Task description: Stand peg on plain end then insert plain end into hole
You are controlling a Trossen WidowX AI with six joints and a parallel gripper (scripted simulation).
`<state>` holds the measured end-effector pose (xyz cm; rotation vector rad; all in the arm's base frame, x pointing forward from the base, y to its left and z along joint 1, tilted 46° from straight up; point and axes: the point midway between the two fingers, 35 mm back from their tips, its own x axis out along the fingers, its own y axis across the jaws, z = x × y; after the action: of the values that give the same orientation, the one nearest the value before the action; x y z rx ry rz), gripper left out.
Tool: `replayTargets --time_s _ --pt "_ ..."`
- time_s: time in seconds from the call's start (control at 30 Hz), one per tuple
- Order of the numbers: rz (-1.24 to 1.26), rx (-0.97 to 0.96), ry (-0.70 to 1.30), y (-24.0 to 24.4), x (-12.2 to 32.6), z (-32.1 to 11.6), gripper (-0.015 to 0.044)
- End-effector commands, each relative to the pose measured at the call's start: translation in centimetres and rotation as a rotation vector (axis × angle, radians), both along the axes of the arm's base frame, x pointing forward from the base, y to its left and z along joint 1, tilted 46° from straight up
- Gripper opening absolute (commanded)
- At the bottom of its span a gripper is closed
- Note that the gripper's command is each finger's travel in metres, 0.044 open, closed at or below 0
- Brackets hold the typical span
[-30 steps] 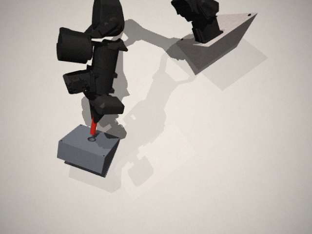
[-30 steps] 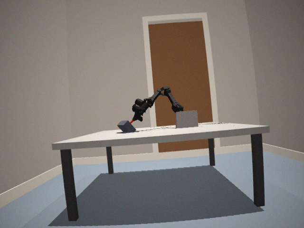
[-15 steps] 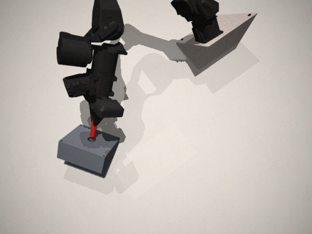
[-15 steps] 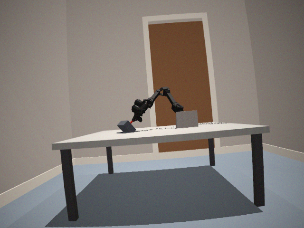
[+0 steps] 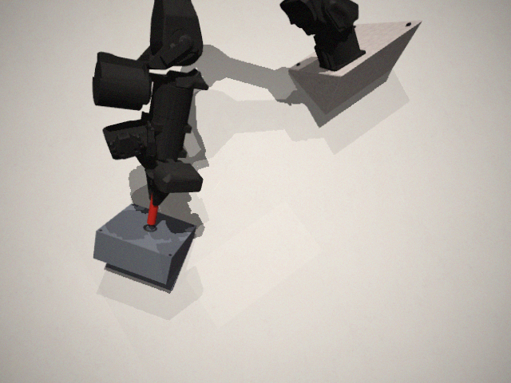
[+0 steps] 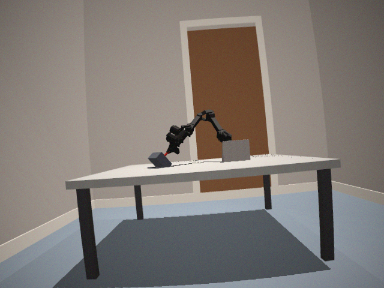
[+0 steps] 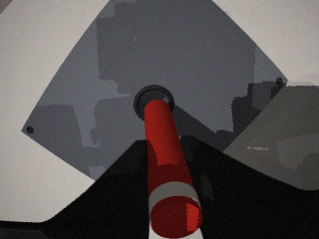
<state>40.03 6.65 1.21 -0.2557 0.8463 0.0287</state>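
My gripper (image 5: 153,199) (image 7: 163,148) is shut on the red peg (image 5: 152,215) (image 6: 166,153) (image 7: 161,129). The white band (image 7: 173,194) is at the peg's near end in the wrist view, on my side of the fingers. The peg slants down with its plain end at the mouth of the hole (image 5: 144,227) (image 7: 137,104). In the wrist view that end overlaps the lower part of the dark ring; whether it has entered cannot be told. The blue-grey sloped panel (image 5: 128,255) (image 6: 158,159) (image 7: 174,45) stands on the table; part of its face is in my shadow.
The light wedge-shaped block (image 5: 362,78) (image 6: 235,150) under the arm's base stands on the table (image 5: 330,288) (image 6: 201,176), at the upper right in the top view. Small dark dots mark the panel's corners. The arm reaches over the table from that block.
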Motion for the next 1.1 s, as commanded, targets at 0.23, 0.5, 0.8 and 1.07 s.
replayTargets --time_s 0.23,0.5,0.8,1.07 --pt "0.0 0.0 -0.001 0.1 0.4 -0.5 0.0" --pt "0.0 0.0 -0.001 0.1 0.7 -0.9 0.0" --pt "0.0 0.0 -0.001 0.1 1.2 -1.3 0.0" --pt "0.0 0.0 -0.001 0.1 1.5 -1.7 0.0"
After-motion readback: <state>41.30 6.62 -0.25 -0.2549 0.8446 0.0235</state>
